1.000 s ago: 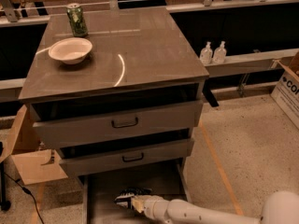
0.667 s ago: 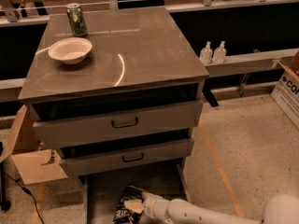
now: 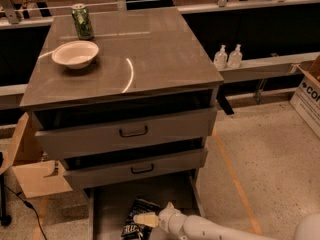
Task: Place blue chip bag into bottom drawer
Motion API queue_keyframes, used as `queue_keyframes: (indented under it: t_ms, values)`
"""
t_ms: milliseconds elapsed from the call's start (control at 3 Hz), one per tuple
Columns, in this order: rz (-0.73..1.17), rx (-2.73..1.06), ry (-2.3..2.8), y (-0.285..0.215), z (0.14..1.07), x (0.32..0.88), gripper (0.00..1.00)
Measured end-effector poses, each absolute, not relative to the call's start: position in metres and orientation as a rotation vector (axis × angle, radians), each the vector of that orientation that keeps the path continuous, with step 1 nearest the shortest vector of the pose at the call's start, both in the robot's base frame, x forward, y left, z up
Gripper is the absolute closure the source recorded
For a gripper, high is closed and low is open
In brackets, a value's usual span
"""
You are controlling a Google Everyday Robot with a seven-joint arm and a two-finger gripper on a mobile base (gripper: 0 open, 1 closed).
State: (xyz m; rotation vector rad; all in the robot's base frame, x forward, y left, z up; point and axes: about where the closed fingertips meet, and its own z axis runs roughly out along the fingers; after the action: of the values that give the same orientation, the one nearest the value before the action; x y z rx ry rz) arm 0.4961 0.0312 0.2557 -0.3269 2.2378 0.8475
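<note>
**Placement stage.** The blue chip bag (image 3: pixel 142 207) lies on the floor of the open bottom drawer (image 3: pixel 112 206), with the tool (image 3: pixel 143 219) resting across it. The tool is open and not pinching it. Only withdrawal appears to remain.

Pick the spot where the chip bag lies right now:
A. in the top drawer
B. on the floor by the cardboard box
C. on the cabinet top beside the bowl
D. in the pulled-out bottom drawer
D: the chip bag lies on the flat floor of the open bottom drawer, below the two upper drawers, and the gripper is right at the bag's right edge.
</note>
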Motion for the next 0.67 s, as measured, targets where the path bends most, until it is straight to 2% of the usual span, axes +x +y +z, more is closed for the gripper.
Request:
queue_keyframes:
  t_ms: [667]
  values:
    - [0.589, -0.215, 2.157, -0.010, 0.288, 0.511, 0.00]
